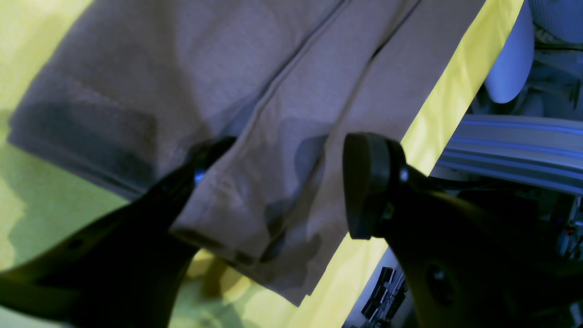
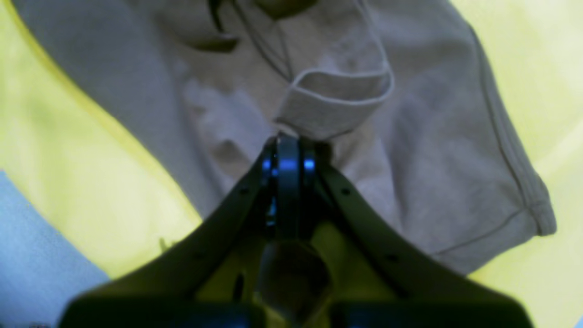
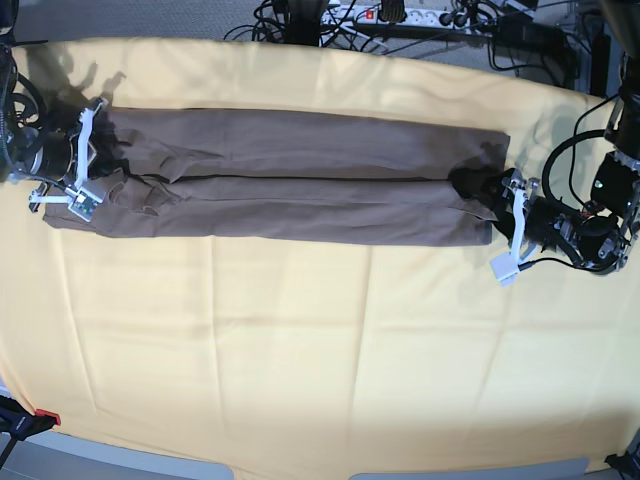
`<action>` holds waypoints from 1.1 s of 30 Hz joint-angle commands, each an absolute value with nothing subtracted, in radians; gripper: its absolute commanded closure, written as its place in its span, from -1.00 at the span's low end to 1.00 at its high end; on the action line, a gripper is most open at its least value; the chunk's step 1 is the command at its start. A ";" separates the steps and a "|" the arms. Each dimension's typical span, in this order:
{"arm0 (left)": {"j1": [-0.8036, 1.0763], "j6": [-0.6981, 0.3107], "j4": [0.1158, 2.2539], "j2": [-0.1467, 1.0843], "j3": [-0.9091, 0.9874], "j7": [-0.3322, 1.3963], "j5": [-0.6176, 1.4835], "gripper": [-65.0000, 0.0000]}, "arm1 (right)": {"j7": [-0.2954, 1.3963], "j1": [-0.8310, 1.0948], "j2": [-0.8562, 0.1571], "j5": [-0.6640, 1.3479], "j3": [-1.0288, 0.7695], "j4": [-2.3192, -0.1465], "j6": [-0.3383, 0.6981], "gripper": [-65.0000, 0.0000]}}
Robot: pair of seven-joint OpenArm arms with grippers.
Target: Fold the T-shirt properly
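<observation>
Lying flat on the yellow cloth (image 3: pixel 300 340) that covers the surface, the T-shirt (image 3: pixel 300 185) is a long narrow band, both long sides turned in so the edges meet along a centre seam line.

Left gripper (image 1: pixel 282 182): jaws wide apart, straddling one short end of the T-shirt. One finger sits against the folded layer by the centre line; the other, with the round black pad (image 1: pixel 364 182), is inside the T-shirt's edge over the folded layer. Nothing is clamped. In the base view this gripper (image 3: pixel 505 225) sits at the T-shirt's right end.

Right gripper (image 2: pixel 287 157): jaws pressed together, tips at a bunched fold of T-shirt fabric just below a small raised loop of hem. Looks pinched on the cloth, though the contact point itself is hidden behind the tips. In the base view it (image 3: pixel 85 165) is at the T-shirt's left end, where the fabric is rumpled.

Cables and a power strip (image 3: pixel 400 15) lie beyond the yellow cloth's far edge.
</observation>
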State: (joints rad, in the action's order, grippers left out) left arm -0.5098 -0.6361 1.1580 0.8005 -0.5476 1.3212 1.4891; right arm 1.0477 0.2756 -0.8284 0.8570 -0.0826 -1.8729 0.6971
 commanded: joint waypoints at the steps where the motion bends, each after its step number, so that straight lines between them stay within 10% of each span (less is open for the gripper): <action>1: -0.525 -0.636 1.164 0.817 -0.540 1.339 1.484 -0.17 | 1.043 0.272 -0.851 0.863 -0.094 -1.885 0.698 1.00; 19: -0.558 -0.635 1.164 0.817 -0.345 1.339 1.484 -0.17 | 1.119 0.275 -0.845 0.776 -0.092 -1.836 0.698 1.00; 25: -0.558 -0.635 1.164 0.817 -0.141 1.339 1.484 -0.17 | 1.183 0.271 -0.849 0.780 -0.093 -1.813 0.698 0.17; 33: -0.557 -0.635 1.164 0.853 0.065 1.336 1.484 -0.17 | 1.303 0.269 -0.884 0.974 -0.157 -1.952 0.698 0.12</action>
State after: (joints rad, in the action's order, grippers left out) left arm -0.5293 -0.6323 1.1545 0.8265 0.0532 1.3495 1.4658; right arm 1.3060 0.2806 -0.8562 0.9752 -0.1425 -1.9411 0.6971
